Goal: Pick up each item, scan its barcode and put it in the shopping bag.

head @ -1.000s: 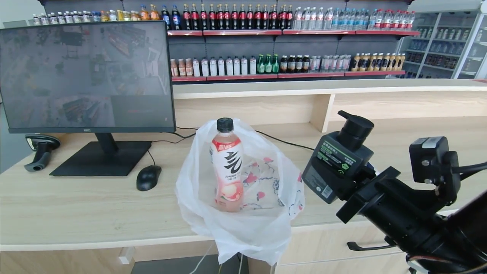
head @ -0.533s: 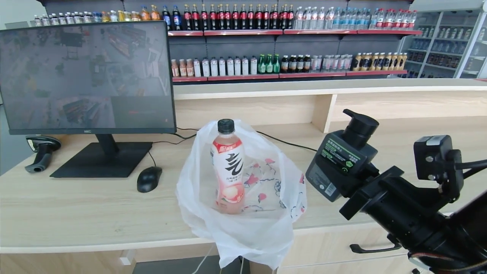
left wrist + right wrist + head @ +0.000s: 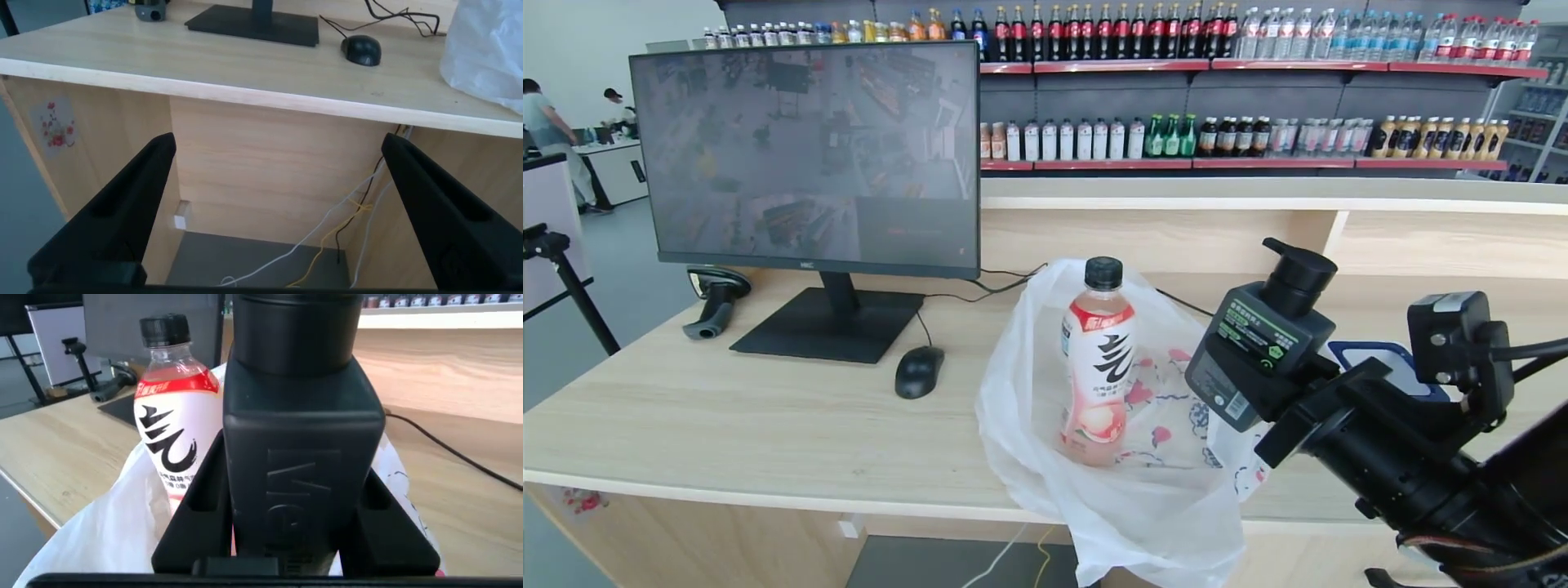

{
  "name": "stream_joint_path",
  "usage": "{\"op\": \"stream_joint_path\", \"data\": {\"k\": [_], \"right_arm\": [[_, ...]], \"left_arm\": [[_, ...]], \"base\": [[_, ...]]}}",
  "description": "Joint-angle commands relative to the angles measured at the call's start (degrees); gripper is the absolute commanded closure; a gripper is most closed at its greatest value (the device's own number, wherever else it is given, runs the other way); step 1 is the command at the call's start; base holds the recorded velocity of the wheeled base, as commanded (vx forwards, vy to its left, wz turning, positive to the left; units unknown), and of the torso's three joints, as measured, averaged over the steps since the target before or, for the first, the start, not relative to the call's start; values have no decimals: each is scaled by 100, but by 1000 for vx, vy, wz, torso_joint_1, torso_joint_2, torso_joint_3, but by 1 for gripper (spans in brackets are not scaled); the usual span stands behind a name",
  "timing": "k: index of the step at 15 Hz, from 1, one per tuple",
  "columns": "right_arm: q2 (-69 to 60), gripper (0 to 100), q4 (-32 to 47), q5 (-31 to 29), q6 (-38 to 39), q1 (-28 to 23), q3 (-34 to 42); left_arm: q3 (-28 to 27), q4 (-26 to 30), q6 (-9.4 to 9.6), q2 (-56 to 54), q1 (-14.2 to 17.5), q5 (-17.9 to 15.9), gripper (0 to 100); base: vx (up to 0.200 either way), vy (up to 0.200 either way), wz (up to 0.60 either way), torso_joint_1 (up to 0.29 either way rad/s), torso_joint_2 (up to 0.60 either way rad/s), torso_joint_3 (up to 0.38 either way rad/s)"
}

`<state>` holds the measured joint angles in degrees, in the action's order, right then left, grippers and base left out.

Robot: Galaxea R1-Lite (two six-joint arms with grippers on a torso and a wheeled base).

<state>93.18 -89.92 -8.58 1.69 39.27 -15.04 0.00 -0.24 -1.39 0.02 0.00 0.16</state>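
A black pump bottle (image 3: pixel 1258 343) is pinched at its lower body by the fingers (image 3: pixel 200 506) of the right gripper (image 3: pixel 1307 408). It is held tilted above the worktop (image 3: pixel 768 425), at the right edge of the bag (image 3: pixel 1143 490), with its pump head uppermost and a barcode turned toward the robot's left. The white plastic bag is set on the worktop's front edge, its lower part hanging over it. A pink drink bottle (image 3: pixel 1097 359) with a black cap is stood upright inside the bag, just beside the pump bottle. A blue-and-white item (image 3: pixel 1372 363) is partly hidden behind the right gripper.

The left gripper (image 3: pixel 278 147) is held low before the worktop's front, below its edge, with its fingers (image 3: pixel 122 220) spread wide and nothing between them.

A monitor (image 3: pixel 809 155) is stood on the left of the worktop. A mouse (image 3: pixel 919 371) is placed near its base, and a scanner (image 3: pixel 712 298) is laid at its far left. Shelves (image 3: pixel 1258 69) of bottles are seen behind.
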Motion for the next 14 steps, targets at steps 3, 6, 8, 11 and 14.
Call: {"op": "stream_joint_path", "data": {"k": [3,6,8,11,14], "right_arm": [[139,100,-8,6,-2,-7,-43],[543,100,-8,32,-73,-86,-210],[824,100,-8,32,-46,-95,-210],[1140,100,-8,32,129,-191,-306],[1448,100,-8,32,103,-358,-711]], "left_arm": [[0,-2,-2,-2,0,2,0],[0,-2,-2,-2,0,2,0],[0,-2,-10,-2,0,2,0],[0,-2,-10,-2,0,2,0],[0,-2,-10,6,9,2,0]], "base": [[0,0,0,0,0,0],[0,0,0,0,0,0],[0,0,0,0,0,0],[0,0,0,0,0,0],[0,0,0,0,0,0]]}}
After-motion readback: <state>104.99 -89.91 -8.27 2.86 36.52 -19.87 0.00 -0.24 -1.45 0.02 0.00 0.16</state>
